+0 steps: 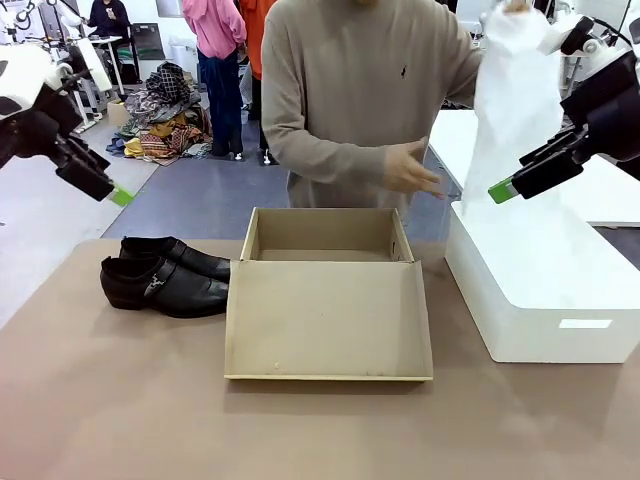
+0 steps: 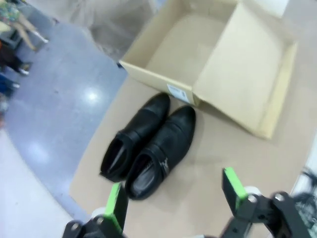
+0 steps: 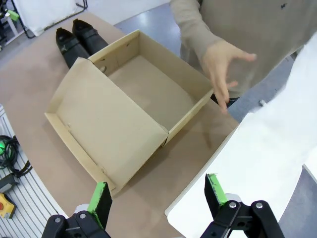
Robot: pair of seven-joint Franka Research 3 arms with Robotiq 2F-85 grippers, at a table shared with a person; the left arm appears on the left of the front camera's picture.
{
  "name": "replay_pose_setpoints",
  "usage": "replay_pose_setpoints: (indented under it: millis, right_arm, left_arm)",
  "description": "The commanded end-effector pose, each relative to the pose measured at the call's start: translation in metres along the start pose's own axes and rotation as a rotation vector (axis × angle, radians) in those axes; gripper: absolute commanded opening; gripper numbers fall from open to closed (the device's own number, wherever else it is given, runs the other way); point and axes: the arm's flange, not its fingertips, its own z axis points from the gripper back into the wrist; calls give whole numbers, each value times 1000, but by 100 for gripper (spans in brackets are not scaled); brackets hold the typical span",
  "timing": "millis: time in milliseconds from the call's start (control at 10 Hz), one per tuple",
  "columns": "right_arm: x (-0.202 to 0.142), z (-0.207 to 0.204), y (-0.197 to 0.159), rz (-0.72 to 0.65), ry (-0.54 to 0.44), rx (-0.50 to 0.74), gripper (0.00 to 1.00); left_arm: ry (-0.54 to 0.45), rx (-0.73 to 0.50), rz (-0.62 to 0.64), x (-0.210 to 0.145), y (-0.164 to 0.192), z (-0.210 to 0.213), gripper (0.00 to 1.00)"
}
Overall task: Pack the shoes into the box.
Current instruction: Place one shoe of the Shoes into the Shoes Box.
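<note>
Left gripper (image 2: 173, 186): jaws spread wide, green pads well apart, nothing held or touched. It hangs in the air above the shoes (image 1: 165, 275), out over the left end of the table (image 1: 90, 400).

Right gripper (image 3: 157, 187): jaws also wide, nothing between the pads. It hangs above the strip of table between the lid (image 1: 330, 320) and the white box (image 1: 540, 300). In the front view it sits in front of a white sheet (image 1: 515, 90); contact cannot be told.

Writing: a small white label (image 2: 176, 92) is on the end wall of the box (image 1: 325, 240) facing the shoes, print too blurred to read. A tiny dark mark on the person's (image 1: 350, 90) sweater chest is also unreadable.

Shoes: side by side on the table, upright on their soles, left of the box. Long axis runs left to right across the table, toes toward the box, heels away from it. Toes lie just beside the labelled end wall. A silver buckle (image 1: 155, 285) shows on the nearer shoe.

Box: mid-table, open, bare cardboard inside, long axis left to right. The lid lies flat toward the robot.

The person's open hand (image 1: 412, 168) hovers over the far right corner of the box. The white sheet is held up above the white box.
</note>
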Motion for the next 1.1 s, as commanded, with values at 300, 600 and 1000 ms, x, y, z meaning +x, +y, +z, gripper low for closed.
replay_pose_setpoints:
  millis: [300, 600, 1000]
  right_arm:
    - [0, 0, -1, -1, -4, 5, 100]
    - [0, 0, -1, -1, -4, 5, 100]
    - [0, 0, -1, -1, -4, 5, 100]
  left_arm:
    - [236, -129, -410, -6, 43, -10, 100]
    - [335, -254, -586, -10, 57, -26, 100]
    - [299, -241, -510, -12, 48, -28, 100]
